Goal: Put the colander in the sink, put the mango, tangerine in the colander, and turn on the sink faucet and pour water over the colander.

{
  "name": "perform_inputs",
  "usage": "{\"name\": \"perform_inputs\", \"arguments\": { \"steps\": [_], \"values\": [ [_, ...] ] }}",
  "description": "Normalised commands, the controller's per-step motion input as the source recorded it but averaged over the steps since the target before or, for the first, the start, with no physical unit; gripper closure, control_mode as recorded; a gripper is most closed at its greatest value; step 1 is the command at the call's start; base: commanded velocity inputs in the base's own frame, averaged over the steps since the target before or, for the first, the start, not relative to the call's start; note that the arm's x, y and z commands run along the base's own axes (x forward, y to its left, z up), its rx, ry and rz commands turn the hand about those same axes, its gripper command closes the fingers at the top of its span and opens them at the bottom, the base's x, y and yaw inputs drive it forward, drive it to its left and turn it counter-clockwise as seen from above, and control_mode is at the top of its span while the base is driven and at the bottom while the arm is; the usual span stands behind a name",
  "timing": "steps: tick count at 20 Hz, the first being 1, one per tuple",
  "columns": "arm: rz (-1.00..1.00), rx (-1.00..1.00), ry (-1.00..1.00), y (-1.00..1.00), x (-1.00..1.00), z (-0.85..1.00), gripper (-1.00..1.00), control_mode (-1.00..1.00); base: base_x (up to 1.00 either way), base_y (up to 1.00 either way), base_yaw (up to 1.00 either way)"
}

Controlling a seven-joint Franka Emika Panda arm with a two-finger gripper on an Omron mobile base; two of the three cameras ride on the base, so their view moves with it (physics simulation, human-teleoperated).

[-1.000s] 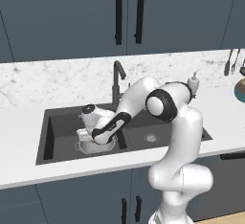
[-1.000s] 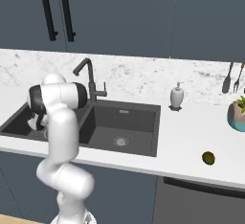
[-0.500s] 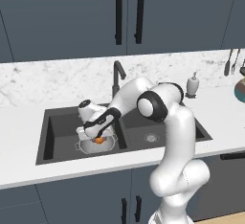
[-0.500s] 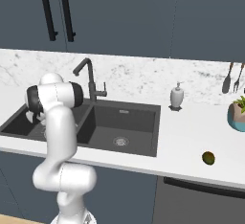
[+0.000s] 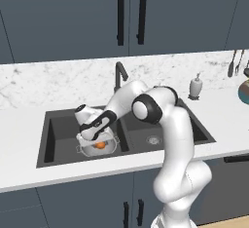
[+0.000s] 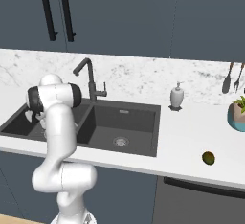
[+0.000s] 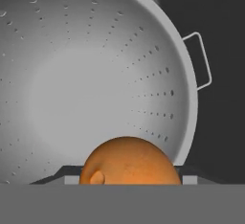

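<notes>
Tangerine [image 7: 127, 161] newly uncovered inside colander [image 7: 143, 74]

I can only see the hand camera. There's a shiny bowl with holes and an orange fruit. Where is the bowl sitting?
Observer: The colander sits in the left basin of the sink.
Operator: Where's the green mango?
Observer: The mango lies on the white counter, to the right of the sink and near the front edge.
Operator: Is water coming out yet?
Observer: No stream shows from the faucet. It stands behind the divider between the two basins.
</notes>
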Motion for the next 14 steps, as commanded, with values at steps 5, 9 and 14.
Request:
{"name": "perform_inputs", "arguments": {
  "steps": [5, 9, 14],
  "values": [
    [0.00, -0.07, 0.08, -0.01, 0.00, -0.14, -1.00, -1.00, 0.00, 0.00, 0.00],
    [0.00, -0.07, 0.08, -0.03, 0.00, -0.08, -1.00, -1.00, 0.00, 0.00, 0.00],
    [0.00, -0.01, 0.02, -0.04, 0.01, 0.03, -1.00, -1.00, 0.00, 0.00, 0.00]
  ]
}}
